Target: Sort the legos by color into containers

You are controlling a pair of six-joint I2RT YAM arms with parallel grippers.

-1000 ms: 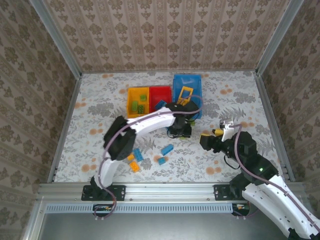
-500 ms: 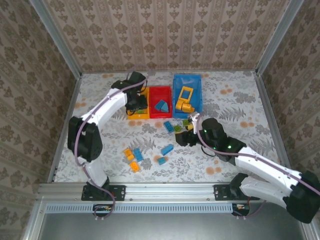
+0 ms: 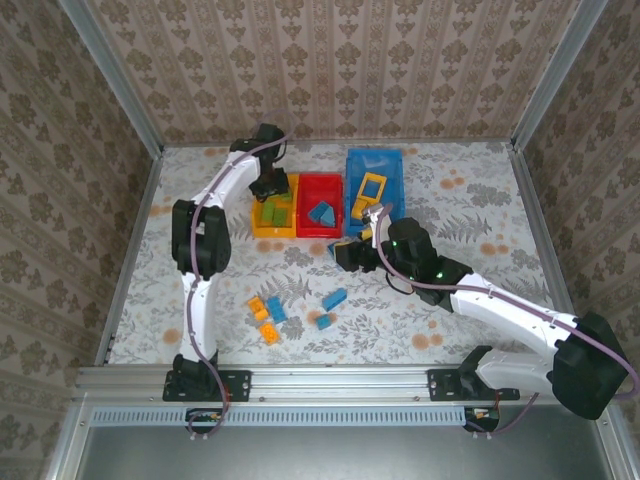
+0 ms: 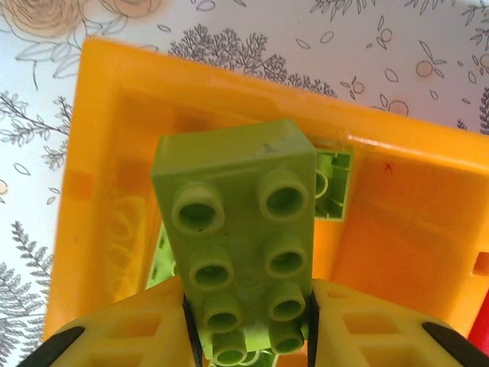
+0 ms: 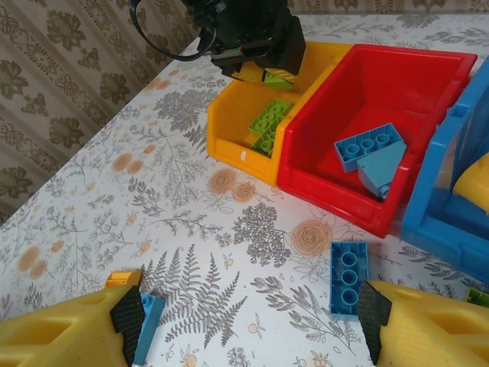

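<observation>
Green brick [image 4: 237, 245] hung over the yellow bin [image 4: 405, 222], pinched at its near end btwn the left gripper [image 4: 248, 336] pads. L arm was stretched far out, wrist bent down over that bin. Right gripper [image 5: 248, 321] gaped wide w/ nothing in it, high over the table [image 5: 191, 229] by a loose blue brick [image 5: 348, 277], R arm reaching diagonally left toward the red bin [image 5: 359, 99].

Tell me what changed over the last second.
The left pincer swung from the middle of the table to over the yellow-orange bin, gripping a green brick. The right pincer, open, reached in from the right toward the front of the red bin. The bins and the loose bricks nearer the arms stayed put.
</observation>
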